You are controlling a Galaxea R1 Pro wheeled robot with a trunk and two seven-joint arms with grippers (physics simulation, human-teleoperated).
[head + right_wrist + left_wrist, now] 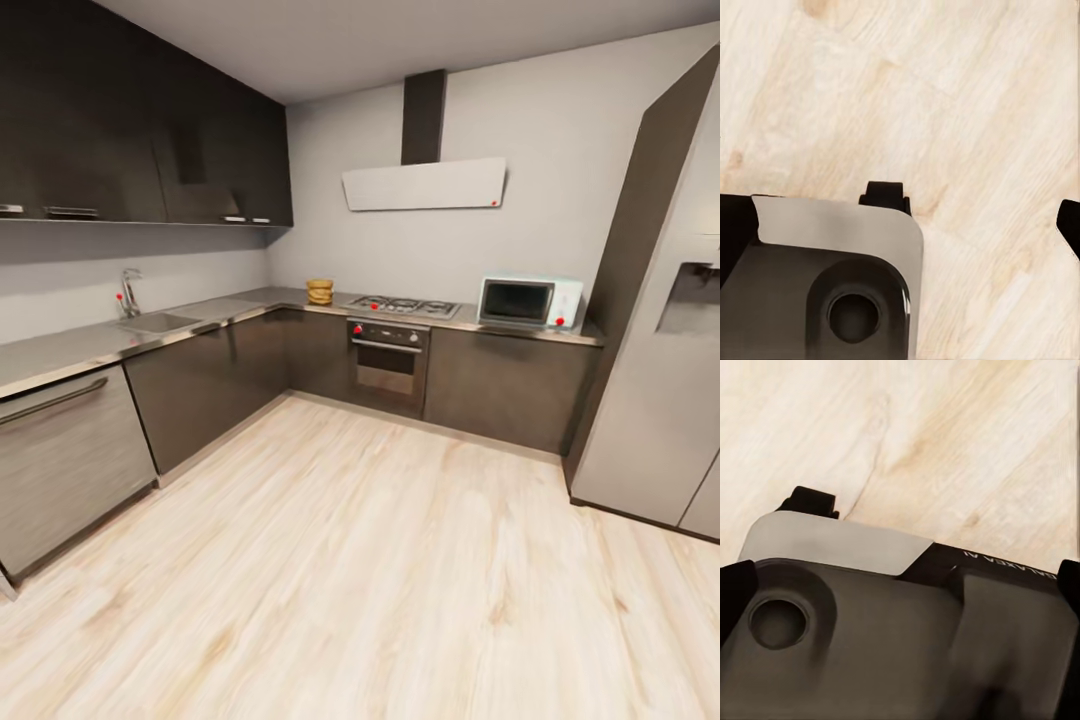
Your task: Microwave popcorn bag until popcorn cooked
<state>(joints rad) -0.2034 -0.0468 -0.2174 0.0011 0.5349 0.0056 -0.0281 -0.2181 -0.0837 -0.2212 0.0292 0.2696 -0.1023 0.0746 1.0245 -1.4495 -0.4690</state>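
I am standing out on the light wood floor (380,560) and looking across the kitchen. The popcorn bag (320,291) sits on the grey countertop (80,345), back near the corner, just to the left of the gas hob (405,305). It looks like a small tan lump from here, and it is too far away for me to make out its rim, so I only think it is standing upright.

The microwave (530,302) is on the same countertop, on the other side of the hob, close to the tall grey fridge (665,380). Its door looks closed. The bag and the microwave are well apart, with the hob between them, so I will have to carry the bag sideways past the burners.

Both arms hang low, I think so they stay out of the way while I drive. Each wrist camera looks down at the floor and at part of the robot's own base. In the left wrist view I see dark tips of the left gripper (900,540) at the edges. In the right wrist view it is the same for the right gripper (975,214). I cannot tell if either claw is spread or pressed together. Neither one is holding anything that I can see.

I judge the job has hardly begun. Next I should roll toward the corner where the bag waits.
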